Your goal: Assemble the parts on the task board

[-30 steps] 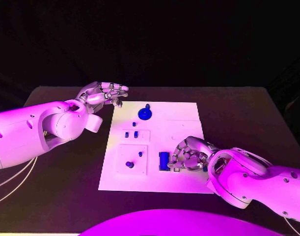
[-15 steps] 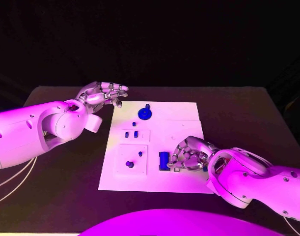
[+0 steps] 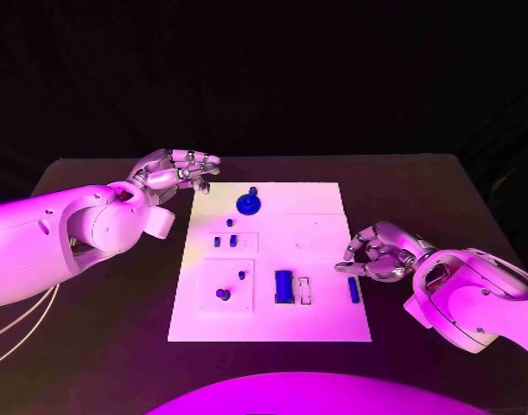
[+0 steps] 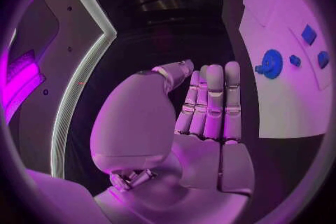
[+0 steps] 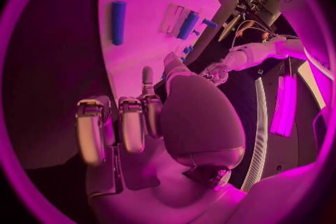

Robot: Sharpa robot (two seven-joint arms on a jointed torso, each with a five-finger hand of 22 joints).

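Observation:
The white task board (image 3: 320, 229) lies mid-table. On it are a round blue knob (image 3: 249, 204), small blue pegs (image 3: 224, 241), a long blue bar (image 3: 285, 286) beside an empty outlined slot, and a second blue bar (image 3: 353, 290) near the right edge. My right hand (image 3: 379, 252) hovers at the board's right edge with its fingers curled in and nothing in them; the right wrist view shows this hand (image 5: 140, 123) and the near bar (image 5: 117, 21). My left hand (image 3: 179, 168) is off the board's far left corner, fingers nearly straight, holding nothing; its wrist view shows the knob (image 4: 271, 63).
Bare black table (image 3: 438, 190) surrounds the board on all sides. The table's far edge runs just behind my left hand. My left forearm (image 3: 52, 233) covers the table's left side.
My right hand has moved right, off the board's near middle to its right edge. A blue bar now lies uncovered near that edge. The left hand stays put.

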